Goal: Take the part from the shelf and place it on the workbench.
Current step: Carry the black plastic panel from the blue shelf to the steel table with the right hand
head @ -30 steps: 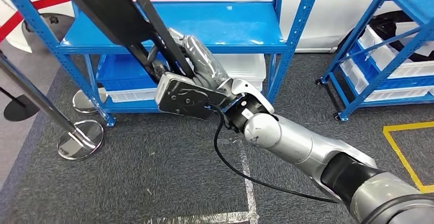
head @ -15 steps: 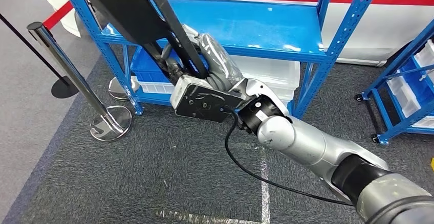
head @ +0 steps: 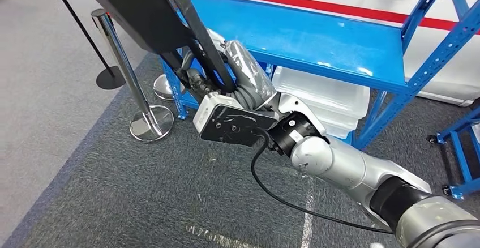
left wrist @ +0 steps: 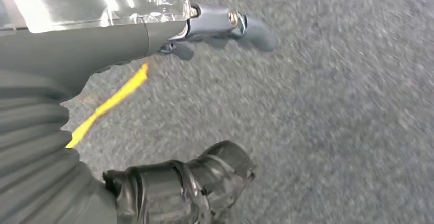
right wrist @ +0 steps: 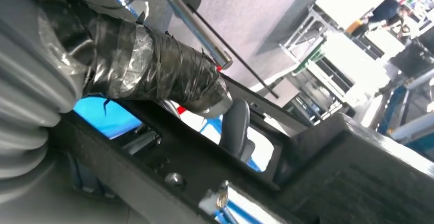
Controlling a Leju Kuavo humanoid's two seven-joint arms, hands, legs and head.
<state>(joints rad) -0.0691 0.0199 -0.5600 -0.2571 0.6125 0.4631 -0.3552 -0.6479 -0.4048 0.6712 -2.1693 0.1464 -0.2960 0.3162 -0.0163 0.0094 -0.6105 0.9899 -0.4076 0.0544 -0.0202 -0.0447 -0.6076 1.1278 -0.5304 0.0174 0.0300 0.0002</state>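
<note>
Even, bright overhead light fills the head view, with white glare patches on the blue shelf (head: 317, 35) and a sheen on the silver arm. The left wrist view is motion-blurred across the grey carpet (left wrist: 332, 106). In the right wrist view the background is overexposed and soft, the near black part (right wrist: 358, 168) dim.
</note>
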